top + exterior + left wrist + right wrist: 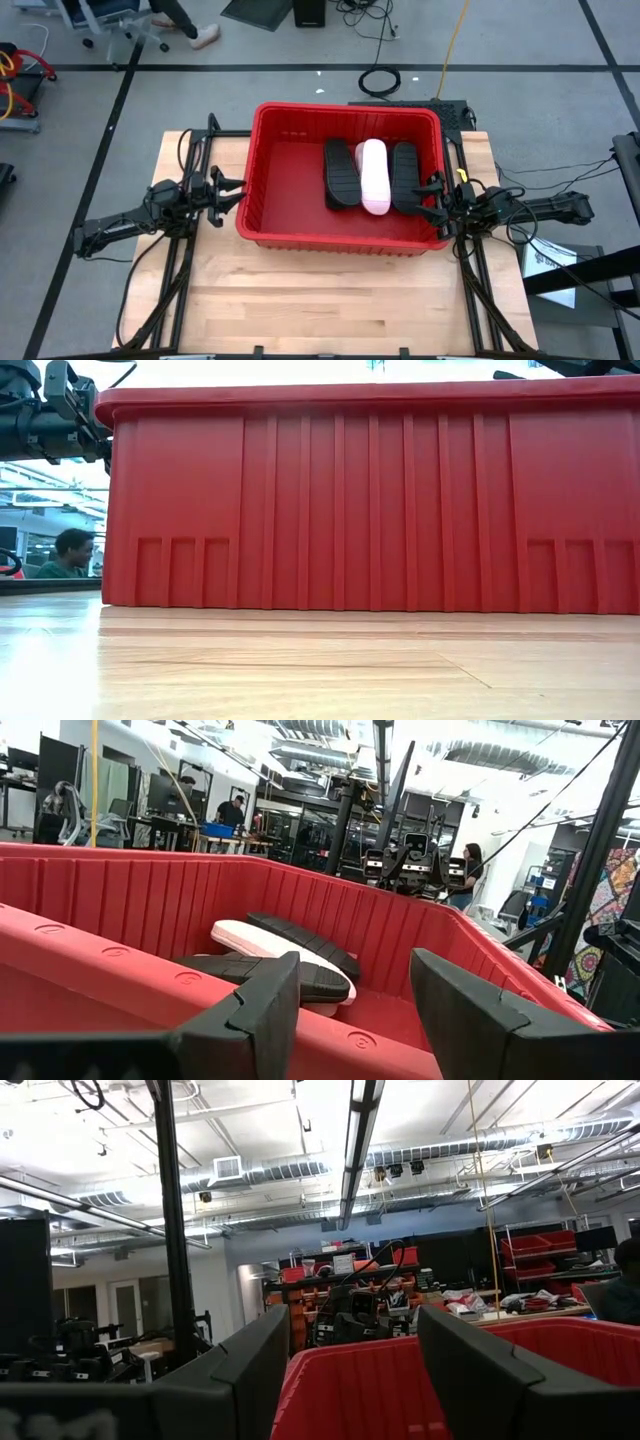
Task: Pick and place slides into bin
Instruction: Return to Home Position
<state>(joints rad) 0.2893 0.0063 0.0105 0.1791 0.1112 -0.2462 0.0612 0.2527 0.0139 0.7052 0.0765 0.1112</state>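
Observation:
The red bin (270,225) stands in the middle of the wooden table. Inside, on its right half, lie three slides side by side: a black one (341,172), a pale pink one (374,176) and another black one (404,176). The left wrist view shows the pink slide (250,942) lying between the black ones (300,942). My left gripper (232,192) stands open just outside the bin's left wall, at rim height. My right gripper (436,205) stands open at the bin's right wall, tipped upward. Neither holds anything.
The bin's near wall (370,510) fills the low view. Bare wooden table (330,300) lies between the bin and the near edge. Black frame rails (170,270) run along both table sides. People show in the room beyond the table.

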